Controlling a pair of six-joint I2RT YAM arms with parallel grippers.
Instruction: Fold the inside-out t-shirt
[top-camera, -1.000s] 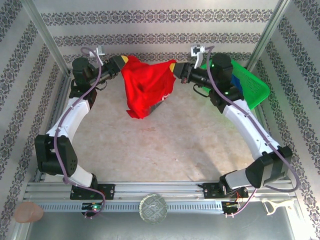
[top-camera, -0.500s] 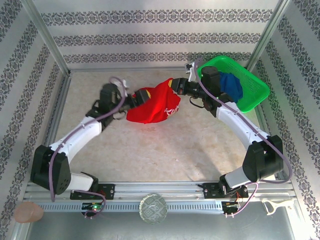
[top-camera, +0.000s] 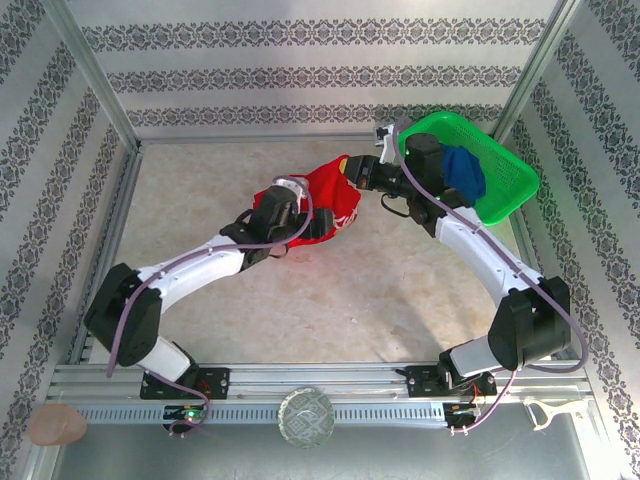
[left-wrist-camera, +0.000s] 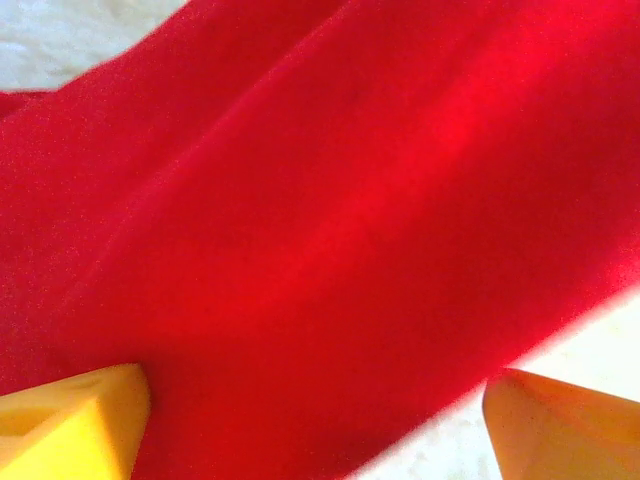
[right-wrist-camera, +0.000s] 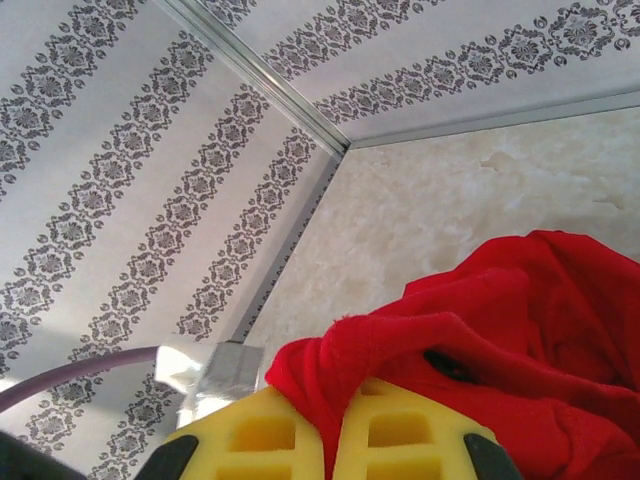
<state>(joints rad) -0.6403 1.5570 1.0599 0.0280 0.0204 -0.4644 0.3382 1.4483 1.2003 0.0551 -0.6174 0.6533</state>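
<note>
The inside-out t-shirt (top-camera: 332, 196) is a bright red bunch on the table's far middle. My right gripper (top-camera: 353, 172) is at its far right edge, shut on a fold of the red cloth (right-wrist-camera: 540, 330); the cloth is pinched between the yellow fingers (right-wrist-camera: 265, 435) of that right gripper (right-wrist-camera: 335, 440). My left gripper (top-camera: 307, 222) lies against the shirt's near left side. In the left wrist view its yellow fingertips (left-wrist-camera: 70, 420) stand wide apart, so the left gripper (left-wrist-camera: 315, 430) is open, with red cloth (left-wrist-camera: 350, 220) spread under and between them.
A green basket (top-camera: 505, 190) with a dark blue garment (top-camera: 463, 170) stands at the back right, just behind the right arm. Patterned walls and metal posts close in the table. A round dish (top-camera: 305, 416) sits on the near rail.
The shirt, earlier stretched in the air between both grippers, has dropped into a bunch. The left gripper has opened and swung down and right against the shirt. The right gripper keeps its hold.
</note>
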